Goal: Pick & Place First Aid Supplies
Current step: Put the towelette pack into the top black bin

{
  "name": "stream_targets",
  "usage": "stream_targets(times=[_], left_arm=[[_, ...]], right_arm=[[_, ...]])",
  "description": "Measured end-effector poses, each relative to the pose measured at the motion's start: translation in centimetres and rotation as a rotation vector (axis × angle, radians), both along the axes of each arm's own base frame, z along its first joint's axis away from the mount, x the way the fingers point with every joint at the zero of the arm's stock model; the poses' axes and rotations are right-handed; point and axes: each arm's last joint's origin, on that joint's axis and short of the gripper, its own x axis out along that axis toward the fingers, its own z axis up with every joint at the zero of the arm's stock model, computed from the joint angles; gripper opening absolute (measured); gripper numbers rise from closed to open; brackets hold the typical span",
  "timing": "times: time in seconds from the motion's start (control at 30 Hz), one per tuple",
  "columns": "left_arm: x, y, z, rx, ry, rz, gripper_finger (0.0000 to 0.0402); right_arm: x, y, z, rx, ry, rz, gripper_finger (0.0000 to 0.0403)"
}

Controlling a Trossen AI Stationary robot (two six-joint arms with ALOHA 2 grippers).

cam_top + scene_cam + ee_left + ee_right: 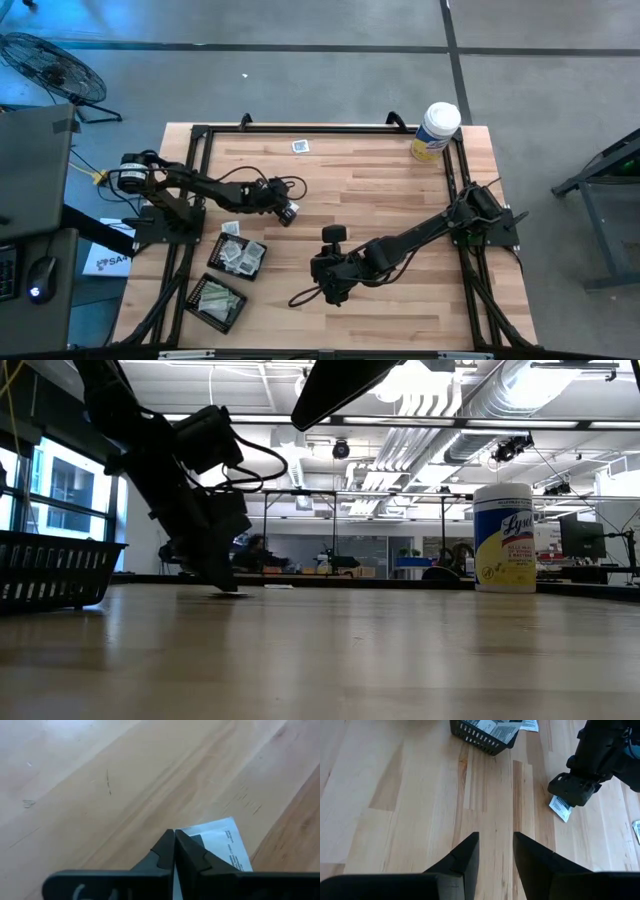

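We are at the pick-up step. The left pincer (288, 212) is down at the tabletop (380, 180), its two fingers (165, 852) pressed together over the edge of a white packet (222, 840) that lies flat on the wood. From the left wrist view the packet looks pinched, though we cannot be sure how firmly. In the right wrist view the same packet (560, 807) pokes out from under that pincer.

The right pincer (330, 290) waits near the tabletop's front middle, its fingers (465, 852) standing partly apart and holding nothing.

Two black mesh trays (238, 256) sit just beside the left arm's base, already holding packets. Another loose packet (301, 146) lies near the far edge.

Next, we judge, the left arm must lift without dropping the thin packet and carry it over a tray before letting go.
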Motion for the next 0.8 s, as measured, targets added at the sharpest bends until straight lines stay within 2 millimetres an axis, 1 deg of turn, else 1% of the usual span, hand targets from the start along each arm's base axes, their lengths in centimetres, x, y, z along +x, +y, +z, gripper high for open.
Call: stream_targets(times=[0.1,0.17,0.33,0.47,0.63,0.8], left_arm=[[-0.2,0.0,0.2,-0.007,-0.003,-0.005,0.0002],[-0.2,-0.2,0.7,-0.023,-0.025,-0.022,0.0001],[-0.9,-1.7,3.2,-0.025,-0.092,-0.083,0.0001],[-2.3,-3.5,5.8,-0.020,-0.143,-0.119,0.0000],[-5.4,-6.3,8.5,-0.047,-0.176,-0.193,0.0000],[-10.1,-8.5,10.5,-0.149,-0.177,-0.260,0.0000]], right_arm=[[0.0,0.0,0.0,0.000,0.000,0.000,0.0113],[0.0,0.0,0.0,0.000,0.000,0.000,0.0113],[0.0,0.0,0.0,-0.001,0.004,0.001,0.0113],[-0.1,0.0,0.0,0.002,0.007,0.003,0.0113],[-0.2,0.1,-0.1,0.018,0.014,-0.011,0.0113],[-0.2,0.1,-0.1,0.016,0.018,-0.010,0.0113]])
